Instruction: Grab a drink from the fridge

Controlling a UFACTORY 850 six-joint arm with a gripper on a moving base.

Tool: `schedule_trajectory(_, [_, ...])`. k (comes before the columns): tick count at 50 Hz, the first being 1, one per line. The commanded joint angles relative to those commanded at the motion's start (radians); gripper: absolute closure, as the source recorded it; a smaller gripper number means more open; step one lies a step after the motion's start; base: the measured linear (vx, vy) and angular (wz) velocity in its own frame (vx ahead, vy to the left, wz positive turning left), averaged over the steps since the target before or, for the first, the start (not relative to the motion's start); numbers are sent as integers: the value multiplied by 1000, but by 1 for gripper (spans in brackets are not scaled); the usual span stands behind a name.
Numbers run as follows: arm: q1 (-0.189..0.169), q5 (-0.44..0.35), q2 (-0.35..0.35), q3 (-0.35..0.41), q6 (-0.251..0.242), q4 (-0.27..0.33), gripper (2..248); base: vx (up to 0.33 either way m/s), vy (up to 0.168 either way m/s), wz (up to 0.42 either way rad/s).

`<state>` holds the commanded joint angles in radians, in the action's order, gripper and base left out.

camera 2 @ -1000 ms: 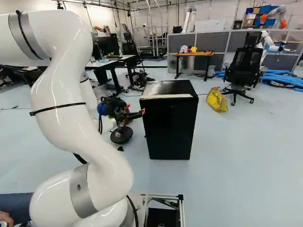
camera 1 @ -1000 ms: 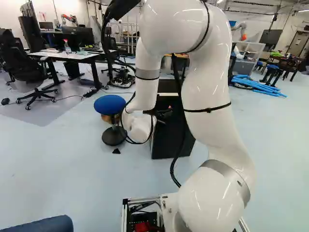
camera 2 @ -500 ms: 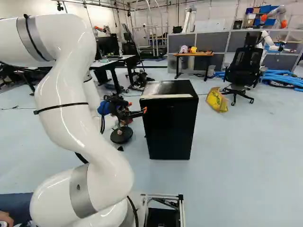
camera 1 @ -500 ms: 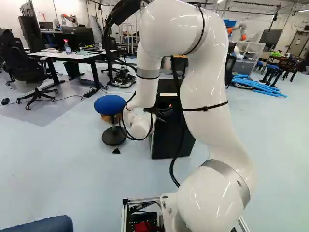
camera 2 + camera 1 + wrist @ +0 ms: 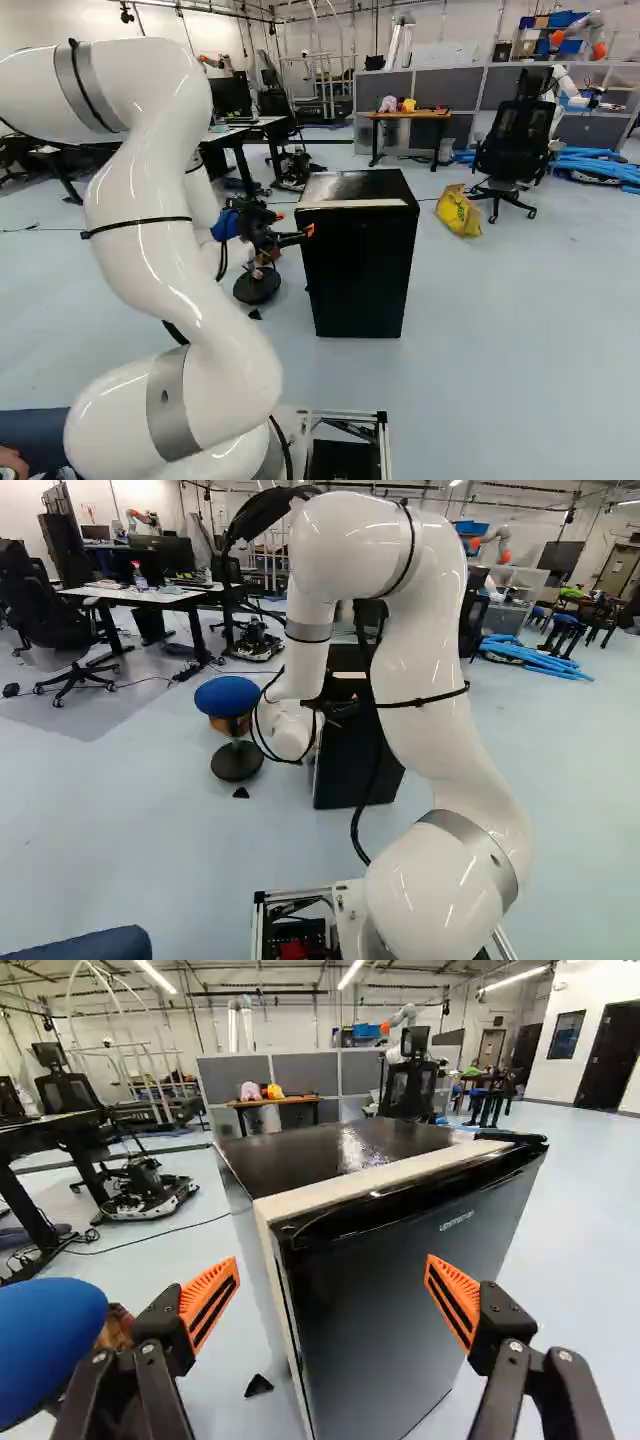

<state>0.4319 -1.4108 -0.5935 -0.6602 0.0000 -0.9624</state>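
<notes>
Gripper (image 5: 293, 240) has its two fingers spread wide apart, with the orange pads (image 5: 208, 1305) facing each other, and nothing is pinched between them. On its left side, at about ten o'clock if twelve is straight ahead, stands a stool with a round blue seat (image 5: 50, 1345). A small dark triangular piece (image 5: 258, 1386) lies on the floor, near the fridge (image 5: 400, 1310). This fridge is black and stands upright at twelve to one o'clock from the gripper, its long axis vertical. Its door (image 5: 370, 1350) is closed and faces back toward the robot, turned to around five o'clock, so what is inside is hidden. The left edge of its front appears between the two fingers, and a pale strip runs along the front of its dark, shiny top. Measured from the fridge in the right base view, a yellow bag (image 5: 459, 212) rests on the floor between two and three o'clock; I cannot tell its contents. Behind the bag, at two o'clock, is a black office chair (image 5: 515, 150). Farther, near one o'clock, a wooden table (image 5: 425, 115) carries a yellow object (image 5: 409, 105) and a pale one (image 5: 388, 103).
</notes>
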Motion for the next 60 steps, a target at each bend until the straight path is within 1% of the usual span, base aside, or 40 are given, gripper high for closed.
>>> schedule_trajectory(33, [-32, 0, -37, -60, 0, 0, 3, 0, 0, 0])
schedule_trajectory(60, [-43, 1, -47, -77, 0, 0, 3, 0, 0, 0])
